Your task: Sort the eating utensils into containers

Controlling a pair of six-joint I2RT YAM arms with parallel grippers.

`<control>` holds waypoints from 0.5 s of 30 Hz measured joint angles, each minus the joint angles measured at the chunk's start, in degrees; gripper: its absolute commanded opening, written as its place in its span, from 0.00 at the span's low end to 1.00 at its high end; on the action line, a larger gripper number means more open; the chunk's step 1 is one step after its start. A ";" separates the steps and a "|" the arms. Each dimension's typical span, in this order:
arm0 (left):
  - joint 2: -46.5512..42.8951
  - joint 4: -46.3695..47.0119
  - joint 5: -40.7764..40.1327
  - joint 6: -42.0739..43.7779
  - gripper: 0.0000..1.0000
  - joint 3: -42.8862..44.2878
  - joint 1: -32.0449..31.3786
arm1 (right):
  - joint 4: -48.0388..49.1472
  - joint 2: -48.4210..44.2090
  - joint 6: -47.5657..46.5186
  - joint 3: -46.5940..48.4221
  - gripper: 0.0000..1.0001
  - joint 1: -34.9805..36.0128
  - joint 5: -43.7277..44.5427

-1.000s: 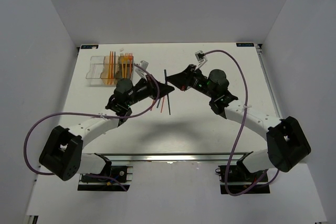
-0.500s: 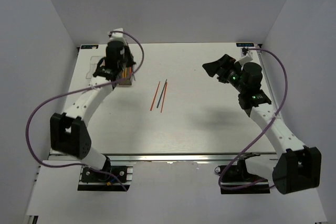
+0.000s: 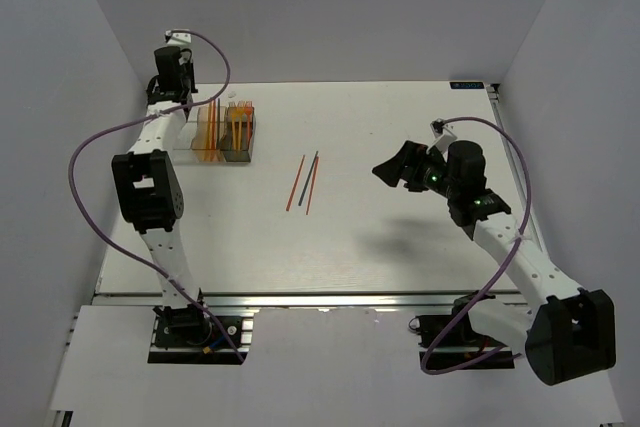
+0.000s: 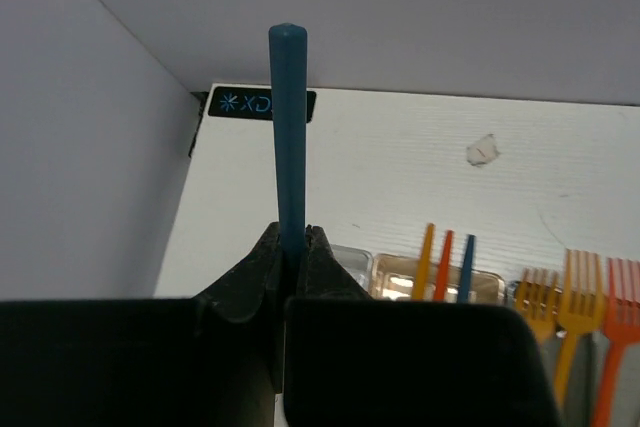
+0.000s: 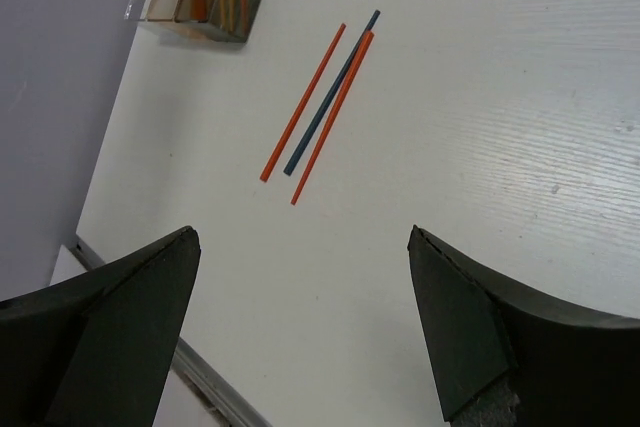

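Observation:
My left gripper (image 4: 290, 237) is shut on a dark blue stick (image 4: 288, 127) that points up past its tips. It hangs by the table's back left corner, beside the containers (image 3: 215, 132). In the left wrist view the clear box (image 4: 352, 262) holds nothing I can see. The tan box (image 4: 400, 282) holds upright sticks (image 4: 444, 265), and forks (image 4: 572, 292) stand further right. Three loose utensils lie mid-table: a red stick (image 5: 303, 102), a dark blue stick (image 5: 330, 95) and an orange stick (image 5: 332, 117). My right gripper (image 5: 302, 237) is open above the table, short of them.
The white side wall (image 3: 100, 97) stands close to the left arm (image 3: 150, 187). A black label (image 4: 260, 104) marks the table's back left corner. The right arm (image 3: 500, 237) reaches in from the near right, with open white table below its jaws.
The left arm has swung from the middle of the table to the containers, then to the back left corner. The right gripper has opened and moved away to the right.

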 measured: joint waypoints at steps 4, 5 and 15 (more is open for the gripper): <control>3.89 0.94 2.43 2.86 0.00 2.95 2.43 | -0.09 1.66 -0.83 0.02 0.89 0.79 -1.57; 4.72 1.07 3.10 3.32 0.00 3.41 3.02 | -0.07 2.16 -0.90 0.02 0.89 0.79 -1.70; 6.56 7.43 9.97 4.07 0.05 -4.42 6.34 | 0.39 4.61 -1.77 0.02 0.89 1.27 -1.88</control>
